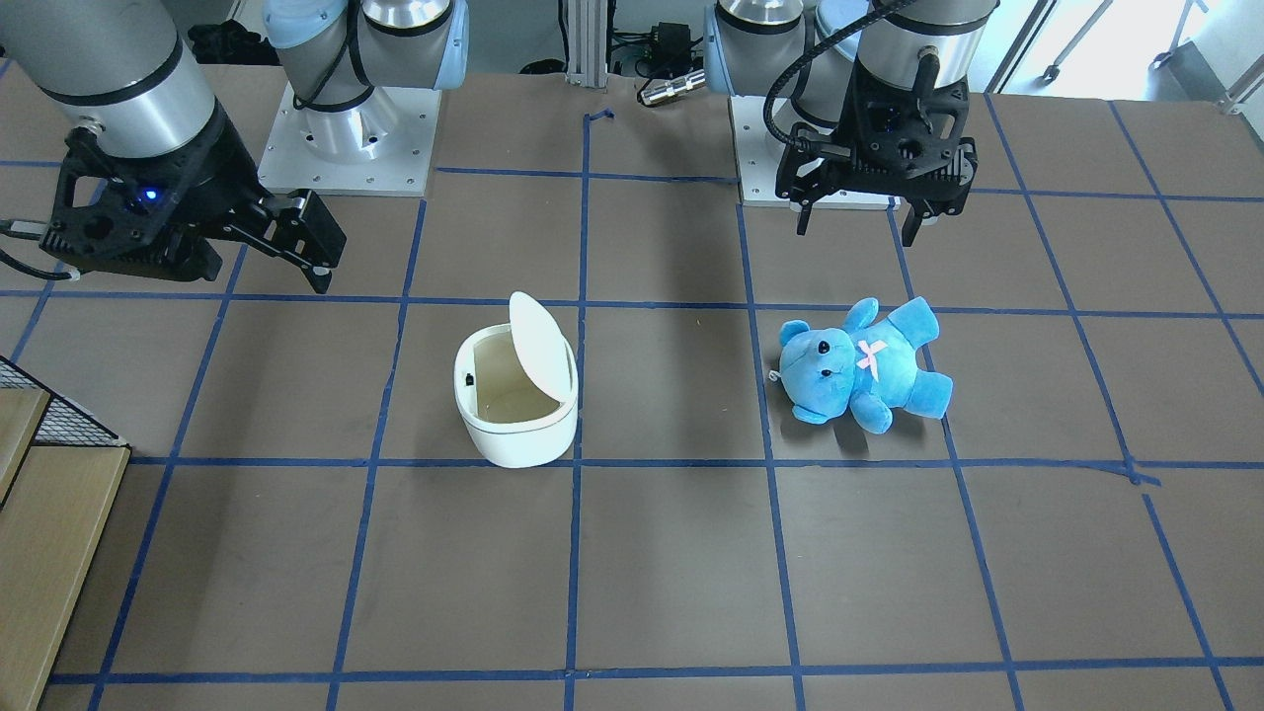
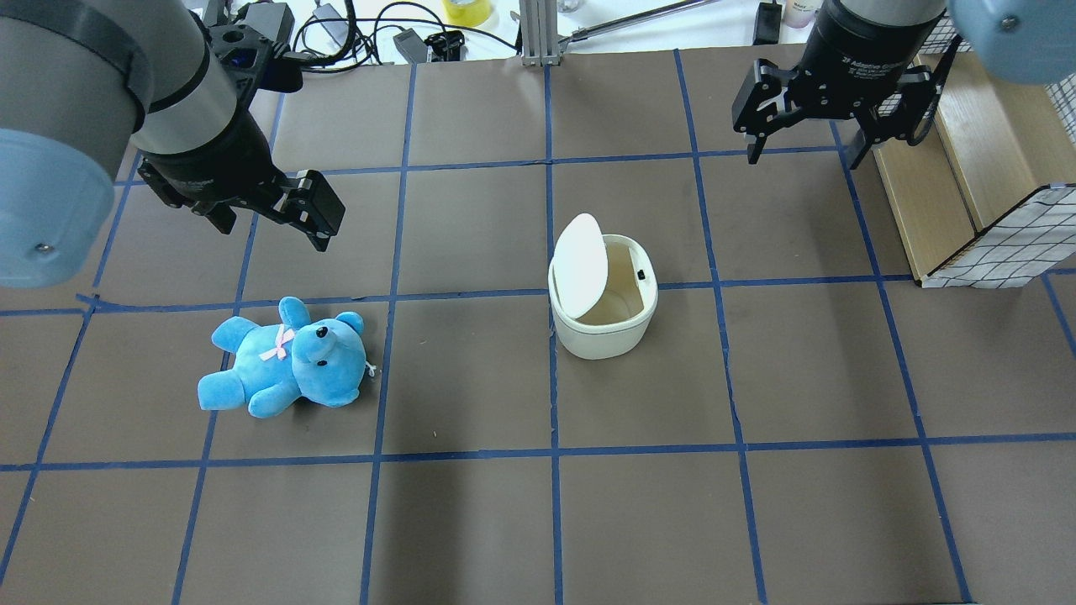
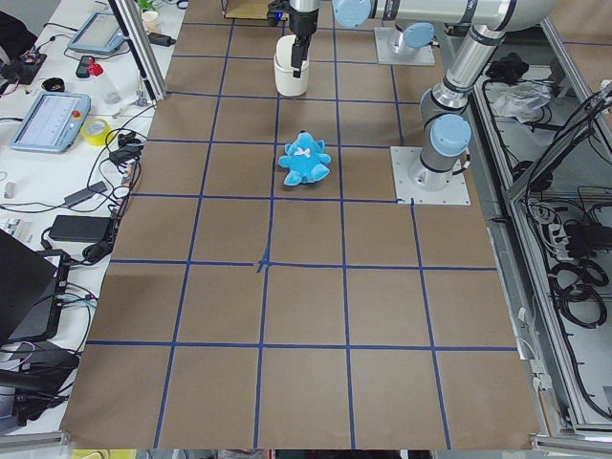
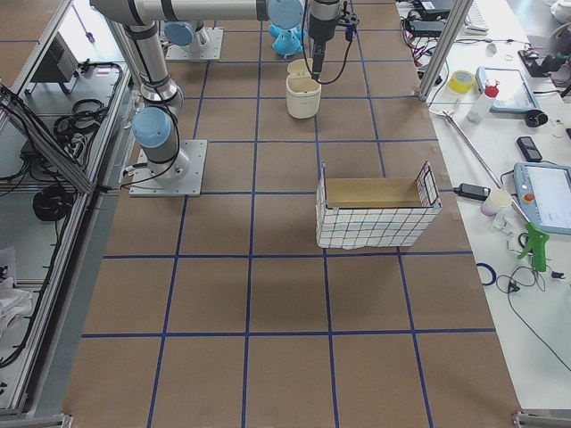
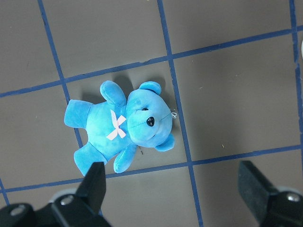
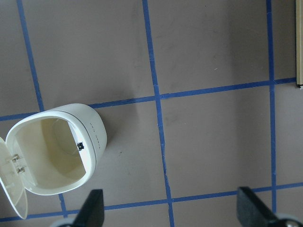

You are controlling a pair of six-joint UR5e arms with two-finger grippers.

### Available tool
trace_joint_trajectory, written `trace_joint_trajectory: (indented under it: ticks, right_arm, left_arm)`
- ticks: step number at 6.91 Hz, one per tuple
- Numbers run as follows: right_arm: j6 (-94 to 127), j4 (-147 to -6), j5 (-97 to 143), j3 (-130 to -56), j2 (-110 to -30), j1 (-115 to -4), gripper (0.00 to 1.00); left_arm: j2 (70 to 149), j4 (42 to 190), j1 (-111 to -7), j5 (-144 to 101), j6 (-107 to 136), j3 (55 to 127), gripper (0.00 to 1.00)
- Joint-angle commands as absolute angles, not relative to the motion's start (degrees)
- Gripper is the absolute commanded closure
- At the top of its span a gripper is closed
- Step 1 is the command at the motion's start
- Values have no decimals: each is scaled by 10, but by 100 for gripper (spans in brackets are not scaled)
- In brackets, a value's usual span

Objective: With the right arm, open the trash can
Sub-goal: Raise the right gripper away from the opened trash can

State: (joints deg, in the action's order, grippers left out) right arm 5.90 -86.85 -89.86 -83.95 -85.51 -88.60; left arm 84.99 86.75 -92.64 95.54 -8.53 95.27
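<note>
The white trash can [image 2: 601,332] stands near the table's middle. Its lid [image 2: 582,265] is swung up on edge and the empty inside shows. It also shows in the front view [image 1: 518,420] and at the lower left of the right wrist view [image 6: 97,137]. My right gripper [image 2: 804,155], on the arm with the blue light [image 1: 197,267], hangs open and empty, high above the table, beyond and to the right of the can, apart from it. Its fingers frame the right wrist view [image 6: 173,208]. My left gripper [image 2: 273,231] is open and empty above the blue bear.
A blue plush bear [image 2: 286,357] lies on its back on the left side, under the left wrist camera [image 5: 120,125]. A wooden box with wire-mesh sides [image 2: 967,210] stands on the table's right side, close to my right gripper. Both arm bases [image 1: 351,138] sit at the near edge.
</note>
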Motion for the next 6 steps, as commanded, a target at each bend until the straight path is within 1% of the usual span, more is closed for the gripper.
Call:
trace_joint_trajectory:
  ticks: [1, 6]
  right_arm:
    - [60, -866, -902, -840, -856, -884, 0]
    - [60, -867, -898, -842, -856, -885, 0]
  left_arm:
    - [850, 867, -926, 955, -85, 953, 0]
    - [850, 867, -926, 955, -85, 953, 0]
